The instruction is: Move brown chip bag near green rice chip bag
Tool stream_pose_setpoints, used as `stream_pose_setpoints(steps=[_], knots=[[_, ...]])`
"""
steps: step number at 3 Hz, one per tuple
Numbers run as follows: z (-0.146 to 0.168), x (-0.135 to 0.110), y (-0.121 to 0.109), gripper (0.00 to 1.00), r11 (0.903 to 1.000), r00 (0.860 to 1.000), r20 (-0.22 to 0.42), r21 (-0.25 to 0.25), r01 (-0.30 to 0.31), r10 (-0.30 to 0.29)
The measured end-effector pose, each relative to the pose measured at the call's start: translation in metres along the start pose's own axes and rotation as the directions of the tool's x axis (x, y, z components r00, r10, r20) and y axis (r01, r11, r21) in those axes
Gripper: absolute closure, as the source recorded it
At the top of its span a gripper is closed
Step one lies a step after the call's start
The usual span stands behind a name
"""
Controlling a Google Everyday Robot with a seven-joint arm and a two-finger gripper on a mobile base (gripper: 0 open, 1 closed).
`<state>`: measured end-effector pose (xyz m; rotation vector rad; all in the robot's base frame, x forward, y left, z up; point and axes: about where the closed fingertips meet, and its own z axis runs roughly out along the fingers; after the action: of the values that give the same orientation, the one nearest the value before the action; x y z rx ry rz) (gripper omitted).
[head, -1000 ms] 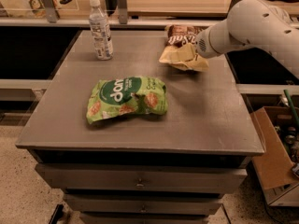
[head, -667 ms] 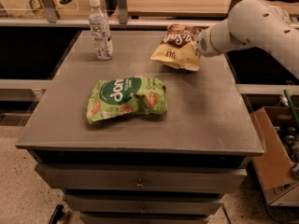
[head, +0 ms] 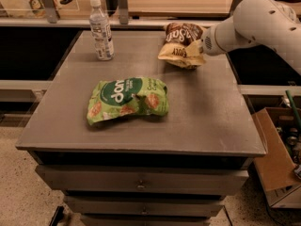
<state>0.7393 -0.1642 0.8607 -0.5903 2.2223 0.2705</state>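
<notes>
Brown chip bag [head: 181, 44]: in my grasp, beyond the green rice chip bag [head: 127, 99] and to its right, well apart from it. Its dark brown top points away from the camera and its tan lower half faces the camera. It is tilted, with a shadow beneath its near edge.
My gripper [head: 201, 45]: at the right edge of the brown chip bag, clamped on the crumpled foil there. It sits farther back than the green rice chip bag and to its right.
My arm [head: 263, 22]: white, reaching in from the far right, behind and to the right of the green rice chip bag.
Green rice chip bag: lying flat on the table [head: 211, 121], printed face up, long side running left to right, nothing touching it.
Water bottle [head: 101, 29]: upright, behind the green rice chip bag and a little to its left, well apart from it.
Cardboard box [head: 277, 168]: open, on the floor to the right of the green rice chip bag, past the table's edge. I cannot make out its contents.
</notes>
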Motion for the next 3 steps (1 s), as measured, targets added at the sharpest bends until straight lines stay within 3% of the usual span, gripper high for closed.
stream_pose_setpoints(steps=[1, 3], knots=[[-0.013, -0.002, 0.001, 1.0, 0.9999, 1.0, 0.0, -0.012, -0.006, 0.006], [-0.06, -0.009, 0.022, 1.0, 0.9944, 0.999, -0.009, -0.099, 0.037, -0.039]])
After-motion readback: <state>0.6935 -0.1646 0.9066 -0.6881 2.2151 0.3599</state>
